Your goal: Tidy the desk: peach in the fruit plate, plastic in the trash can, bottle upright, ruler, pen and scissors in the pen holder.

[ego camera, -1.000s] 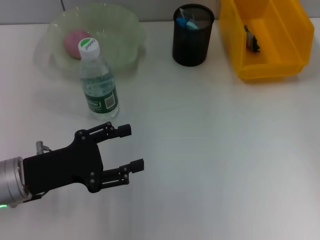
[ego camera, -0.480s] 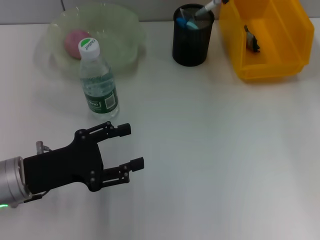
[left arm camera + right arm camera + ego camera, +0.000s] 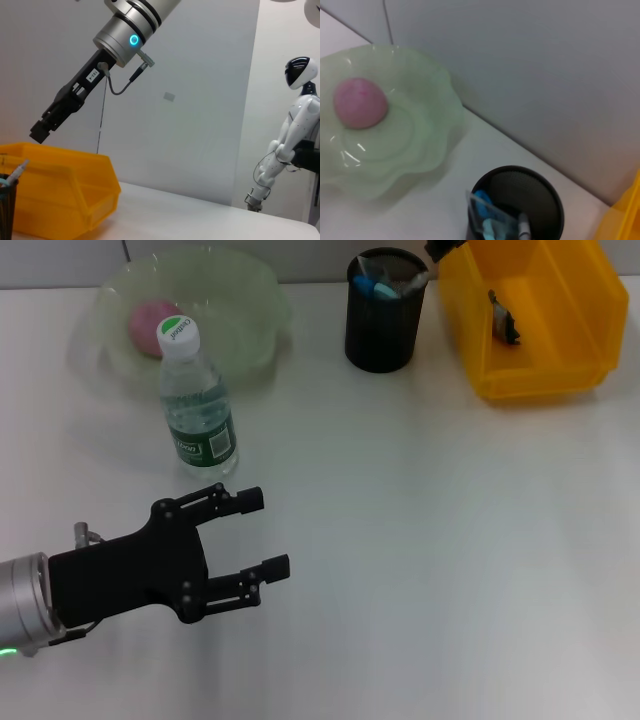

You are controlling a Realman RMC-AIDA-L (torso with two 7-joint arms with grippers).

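Note:
The pen (image 3: 416, 280) leans in the black pen holder (image 3: 384, 328) beside the blue scissors (image 3: 374, 286) and the clear ruler (image 3: 484, 206). My right gripper (image 3: 40, 132) hangs just above the pen, apart from it, over the edge of the yellow trash can (image 3: 560, 375). A small dark crumpled piece of plastic (image 3: 504, 320) lies in the can. The peach (image 3: 150, 318) sits in the pale green fruit plate (image 3: 250, 300). In front of the plate the bottle (image 3: 196, 405) stands upright. Low at the near left of the desk (image 3: 420, 540), my left gripper (image 3: 257, 534) is open and holds nothing.
A white humanoid robot (image 3: 294, 140) stands far off beyond the desk. A grey wall runs behind the fruit plate and the pen holder.
The pen came in from above and dropped into the pen holder, where it now leans on the rim. The right gripper's tip now shows at the top edge. The left arm has not moved.

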